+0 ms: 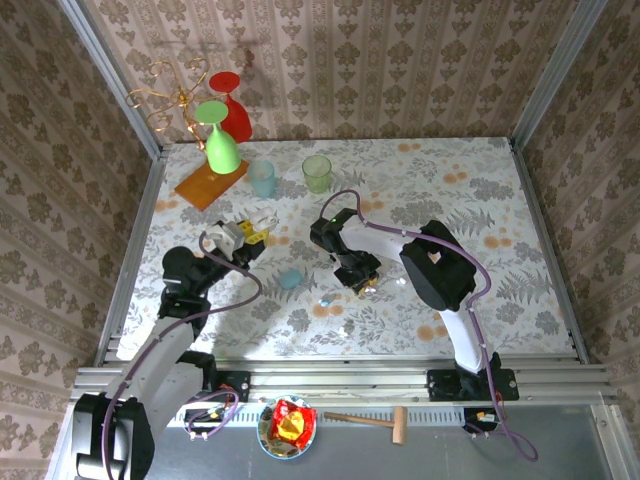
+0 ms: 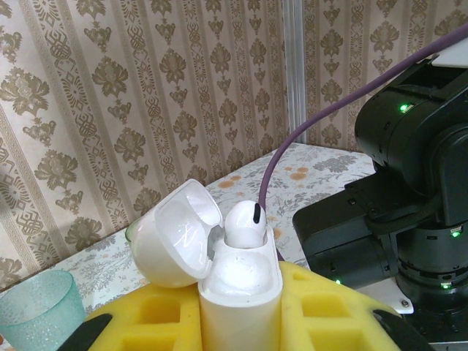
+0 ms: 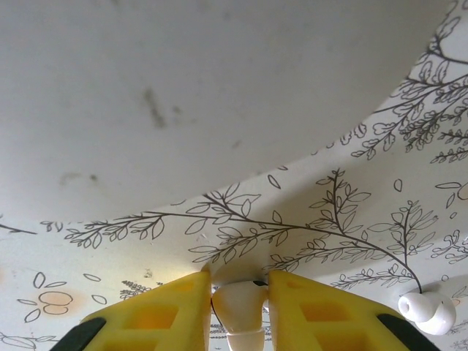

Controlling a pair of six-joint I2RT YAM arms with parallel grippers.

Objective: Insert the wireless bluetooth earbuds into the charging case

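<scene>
My left gripper (image 1: 252,228) is raised left of centre, its yellow pads (image 2: 157,314) shut on an upright white charging case (image 2: 240,311). The case's lid (image 2: 175,234) is swung open to the left, and one white earbud (image 2: 247,223) sits in the far slot. My right gripper (image 1: 362,278) is down at the tablecloth in the middle. Its yellow fingers (image 3: 164,311) press on both sides of a white earbud (image 3: 240,306). Another white earbud (image 3: 428,313) lies on the cloth to the right of it. A tiny pale-blue bud (image 1: 325,300) lies nearer the front.
A light-blue case (image 1: 290,279) rests between the two grippers. A teal cup (image 1: 262,178) and a green cup (image 1: 317,172) stand further back. At the back left, green (image 1: 222,140) and red (image 1: 232,100) glasses hang upside down from a gold rack (image 1: 170,95).
</scene>
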